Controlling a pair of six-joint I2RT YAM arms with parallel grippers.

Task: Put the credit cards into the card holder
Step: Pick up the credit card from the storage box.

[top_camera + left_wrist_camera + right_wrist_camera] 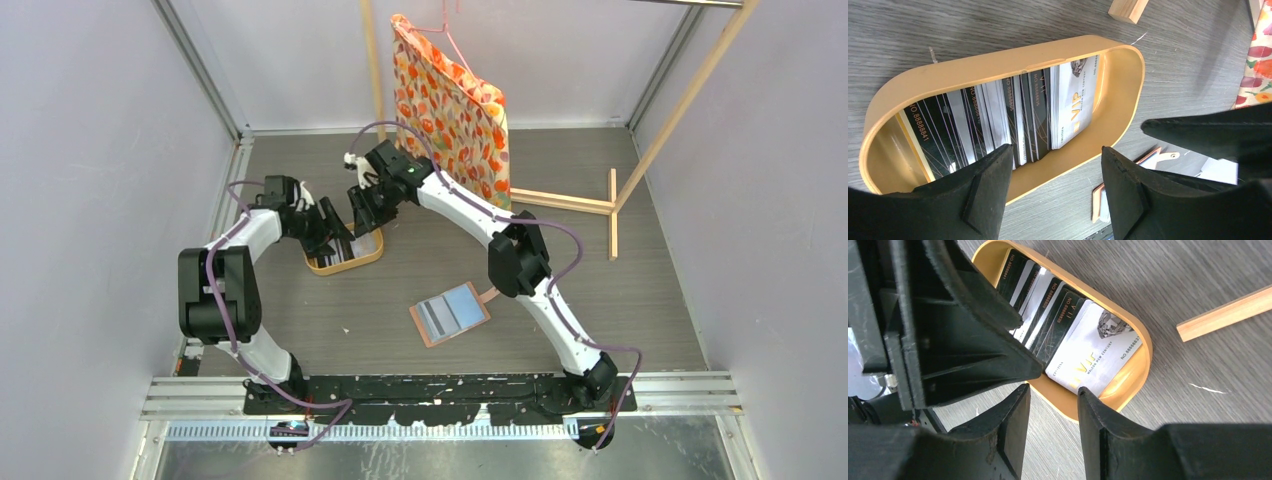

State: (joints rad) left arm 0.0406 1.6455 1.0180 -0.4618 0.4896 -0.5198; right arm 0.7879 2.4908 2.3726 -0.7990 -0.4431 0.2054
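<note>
1. Left pincer (pixel 326 236) (pixel 1055 154): it hangs over the 9 o'clock end of the oval yellow-rimmed tray (pixel 372 258) (pixel 998 57) (pixel 1128 390). Its jaws stand wide apart and grip nothing. In the left wrist view the near wall of the tray shows in the gap between its two black fingers (pixel 988 185).

2. Credit cards (pixel 345 252) (pixel 998 115) (pixel 1098 350): all cards in view are inside the tray, packed in a leaning row. Most are black with pale lines. A white card marked "VIP" lies at one end of the row. No card is in either pincer.

3. Right pincer (pixel 362 215) (pixel 1053 392): it is just beside the left pincer, over the 12 o'clock side of the tray. Its jaws are partly apart and hold nothing. Whether the two pincers touch cannot be told.

4. Salmon-brown leather card holder (pixel 450 313) (pixel 1096 197): it lies open and flat on the grey wood-grain surface (pixel 650 300), at 4 o'clock from the tray and apart from it. The grey-blue slotted inside faces up. The snap tab (pixel 488 295) (pixel 1168 156) projects at 2 o'clock. Whether a card sits in its slots cannot be told.

5. Orange flower-print fabric bag (pixel 450 110) (pixel 1255 50): it hangs at 12 o'clock, behind the right arm.

6. Pale wooden frame (pixel 600 205) (pixel 1223 315): its base strips lie on the surface at 3 o'clock from the tray.
</note>
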